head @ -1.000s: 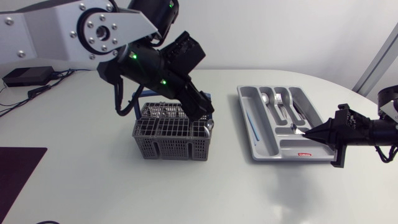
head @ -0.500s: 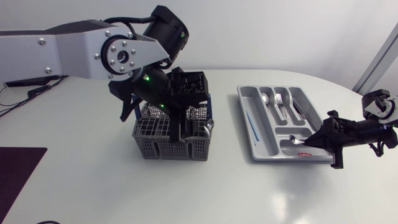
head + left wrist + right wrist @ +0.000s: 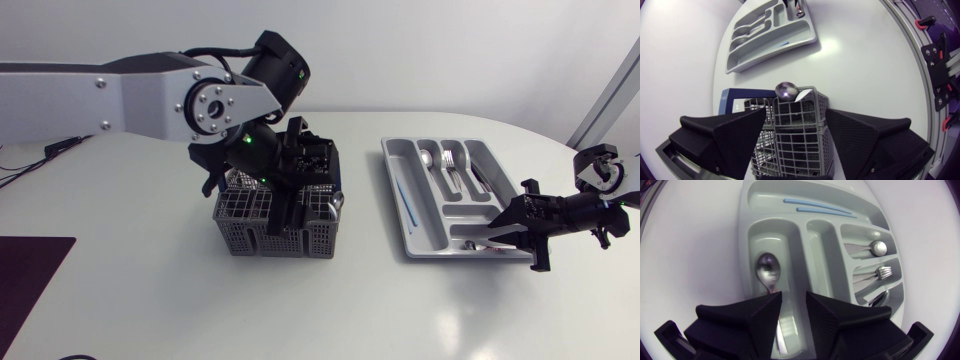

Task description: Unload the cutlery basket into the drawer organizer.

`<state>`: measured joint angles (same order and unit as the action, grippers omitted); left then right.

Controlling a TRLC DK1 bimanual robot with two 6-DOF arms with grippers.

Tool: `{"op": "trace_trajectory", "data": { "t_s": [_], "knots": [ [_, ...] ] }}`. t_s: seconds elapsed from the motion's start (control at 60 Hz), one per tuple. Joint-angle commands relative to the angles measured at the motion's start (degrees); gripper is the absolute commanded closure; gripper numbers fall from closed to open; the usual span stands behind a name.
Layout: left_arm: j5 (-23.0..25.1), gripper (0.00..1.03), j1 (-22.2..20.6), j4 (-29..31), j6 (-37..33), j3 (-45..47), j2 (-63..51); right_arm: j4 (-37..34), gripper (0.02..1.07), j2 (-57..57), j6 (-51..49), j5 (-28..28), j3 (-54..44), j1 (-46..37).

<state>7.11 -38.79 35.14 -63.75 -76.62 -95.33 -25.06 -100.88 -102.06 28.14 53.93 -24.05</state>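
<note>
White table (image 3: 150, 300), left claw (image 3: 795, 125) spread, now lower over basket (image 3: 248, 236), right claw (image 3: 793, 300) parted above spoon (image 3: 766, 270)

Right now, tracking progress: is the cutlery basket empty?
Not empty: a spoon stands upright in a corner of the basket; elsewhere, cannot tell.
</note>
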Motion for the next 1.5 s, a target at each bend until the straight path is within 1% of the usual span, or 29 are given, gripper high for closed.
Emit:
{"op": "trace_trajectory", "data": {
  "t_s": [0.0,0.05,0.15,0.2,0.233,0.267,0.367,0.45,0.517,0.567,0.6,0.733,0.833,0.9,1.067,1.25,1.283,1.3,1.483],
  "knots": [
    [-0.2,0.22,-0.6,-1.4,-3.2,2.4,-0.8,0.4,0.39,1.1,-0.2,-0.5,-1.7,0.2],
    [-0.2,0.22,-1.0,-2.3,-4.1,3.1,-0.6,0.4,0.34,2.6,0.2,-0.3,-2.3,0.1],
    [-0.3,0.23,-2.0,-5.5,-5.8,5.2,0.0,0.4,0.34,5.3,0.7,0.2,-4.2,0.1],
    [-0.4,0.27,-2.5,-6.9,-6.7,6.0,0.3,0.5,0.28,6.2,1.1,0.4,-5.1,0.1],
    [-0.6,0.30,-3.1,-8.4,-7.3,6.8,0.7,0.5,0.21,6.8,1.3,0.5,-5.7,0.2],
    [-0.9,0.33,-3.4,-9.9,-8.1,7.9,1.2,0.5,0.18,7.5,1.6,0.5,-6.2,0.2],
    [-1.8,0.44,-4.3,-12.8,-10.7,9.5,1.6,0.5,0.18,9.7,1.7,1.0,-8.1,0.2],
    [-2.4,0.46,-4.3,-13.5,-11.0,9.3,1.3,0.5,0.18,11.2,1.7,1.6,-10.0,0.3],
    [-3.0,0.55,-4.3,-13.8,-12.0,9.3,0.9,0.5,0.18,12.5,1.7,2.3,-11.2,0.4],
    [-3.2,0.63,-4.4,-14.0,-12.5,9.1,0.8,0.5,0.18,13.3,1.7,2.7,-11.9,0.4],
    [-3.4,0.67,-4.3,-14.1,-13.1,9.0,0.8,0.4,0.18,13.6,1.7,2.9,-12.3,0.4],
    [-4.1,0.75,-4.0,-15.6,-14.7,9.0,0.8,0.4,0.18,14.5,1.7,3.1,-13.2,0.4],
    [-4.7,0.75,-4.0,-16.7,-16.0,9.3,0.2,0.4,0.18,14.7,1.7,3.2,-13.7,0.4],
    [-5.0,0.84,-4.1,-17.0,-17.1,9.6,0.0,0.4,0.18,15.1,1.7,3.7,-13.9,0.4],
    [-5.4,0.97,-4.0,-17.8,-19.1,10.5,-0.4,0.4,0.18,16.5,1.7,3.9,-14.5,0.4],
    [-5.4,0.98,-3.9,-18.0,-21.5,11.7,-0.3,0.5,0.18,16.5,2.0,3.9,-14.6,0.2],
    [-5.4,0.98,-3.9,-18.0,-21.5,11.8,-0.3,0.5,0.18,16.5,2.0,3.9,-14.6,0.2],
    [-5.4,1.00,-3.8,-18.0,-21.5,11.7,-0.4,0.5,0.18,16.5,2.0,3.9,-14.6,0.2],
    [-5.4,1.00,-4.0,-18.0,-21.0,10.8,0.2,0.8,0.18,16.6,2.3,3.9,-15.1,0.3]
  ]
}}
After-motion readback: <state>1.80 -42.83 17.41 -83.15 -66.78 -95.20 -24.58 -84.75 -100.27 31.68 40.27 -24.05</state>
